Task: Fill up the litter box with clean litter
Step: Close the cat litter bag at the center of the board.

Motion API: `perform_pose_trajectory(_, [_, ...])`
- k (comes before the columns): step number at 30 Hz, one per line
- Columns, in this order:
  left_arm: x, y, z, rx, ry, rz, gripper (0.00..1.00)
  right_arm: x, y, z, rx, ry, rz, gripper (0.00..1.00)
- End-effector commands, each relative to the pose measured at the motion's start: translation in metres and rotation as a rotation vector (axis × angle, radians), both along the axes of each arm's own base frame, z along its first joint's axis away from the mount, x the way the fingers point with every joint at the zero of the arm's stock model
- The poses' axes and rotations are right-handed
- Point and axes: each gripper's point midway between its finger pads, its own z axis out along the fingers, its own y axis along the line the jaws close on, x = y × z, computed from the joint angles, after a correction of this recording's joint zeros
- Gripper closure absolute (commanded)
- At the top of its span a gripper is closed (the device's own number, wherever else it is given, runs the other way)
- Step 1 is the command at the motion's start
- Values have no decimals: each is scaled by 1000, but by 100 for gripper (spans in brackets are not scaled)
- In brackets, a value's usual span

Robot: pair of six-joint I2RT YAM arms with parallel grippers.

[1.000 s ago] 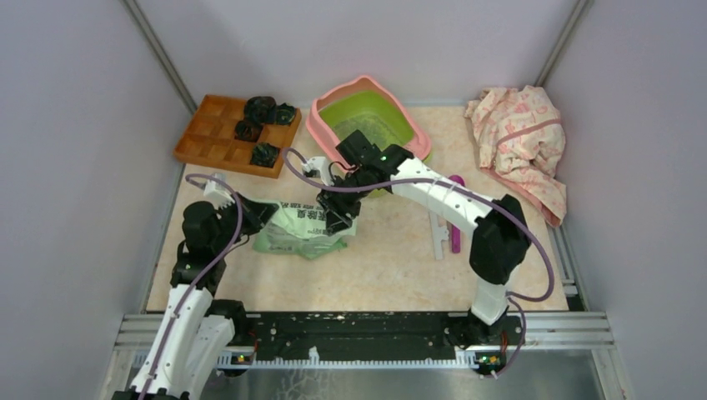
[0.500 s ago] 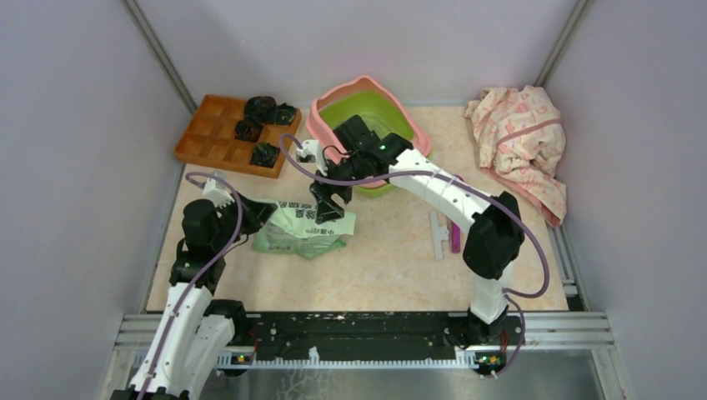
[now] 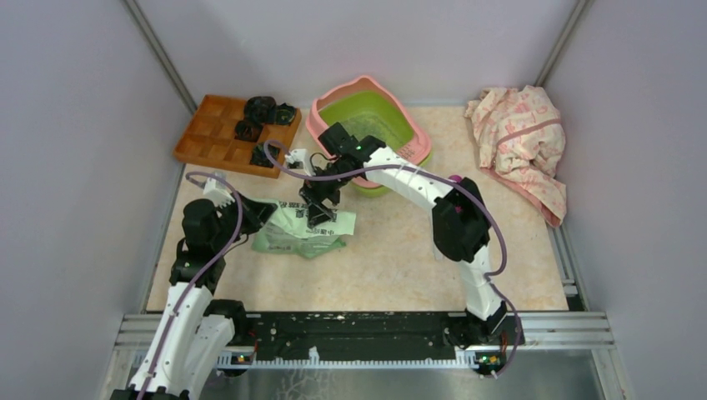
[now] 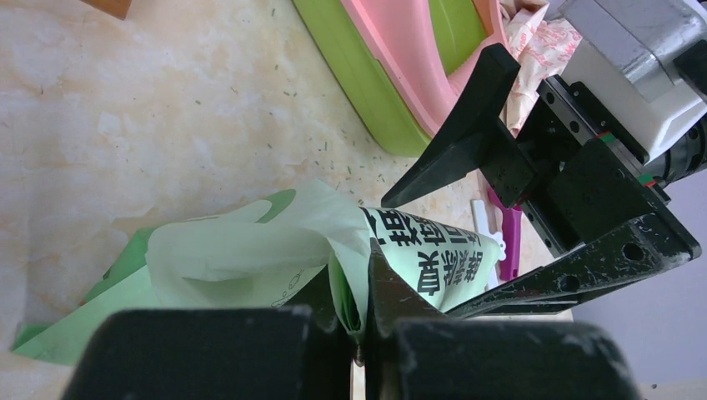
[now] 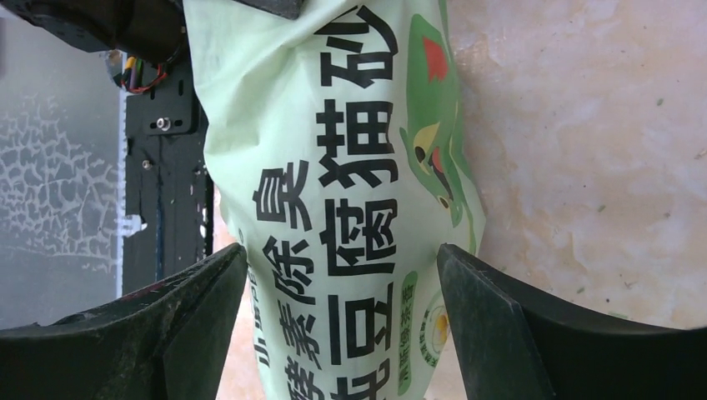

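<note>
While my left pincer (image 4: 360,282) pinches the bag (image 5: 333,167) at one end to steady it, my right pincer (image 5: 340,260), spread wide, straddles it for a second grip.

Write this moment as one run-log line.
left hand: shut on litter bag | right hand: open around litter bag | litter box: apart from litter bag

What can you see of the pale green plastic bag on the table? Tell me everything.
The bag is thin, pale green plastic film, crumpled, printed with black Chinese characters and a darker green cartoon figure. It lies on the beige table. The left gripper is shut on a bunched fold at one end; the right gripper stands open, straddling the printed end, contact unclear.
</note>
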Motion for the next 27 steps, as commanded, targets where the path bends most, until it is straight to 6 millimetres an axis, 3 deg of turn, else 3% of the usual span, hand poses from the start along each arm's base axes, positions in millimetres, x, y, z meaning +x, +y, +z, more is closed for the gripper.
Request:
perform_pose_trajectory(1, [7,1,32,19,-112,-5,100,-2,19,33,119,-36,67,15])
perform_pose_trajectory(5, [8,1,31,18,-110,-2,100,-6,25,22,96,-29,76,17])
perform_pose_trajectory(12, [13,6,30,27,-93,32,100,-12,31,-3,32,-6,88,31])
perform_pose_trajectory(15, [16,6,29,27,-79,33,100,-11,33,-6,30,-6,79,42])
perform_pose_trajectory(17, [17,8,30,32,-70,43,100,-9,34,-6,25,-9,66,60])
perform_pose_trajectory(18, [18,9,30,35,-63,52,92,-8,34,-6,21,-14,61,75])
perform_pose_trajectory(19, [19,13,31,41,-56,71,76,-7,34,-4,19,-18,57,89])
perform_pose_trajectory(20, [19,18,30,52,-37,105,61,-5,33,-3,13,-22,47,97])
perform_pose_trajectory(25, [16,41,53,73,-15,238,15,3,28,8,2,-89,-16,100])
perform_pose_trajectory(27, [15,42,70,63,-31,251,8,2,23,18,6,-116,-31,100])
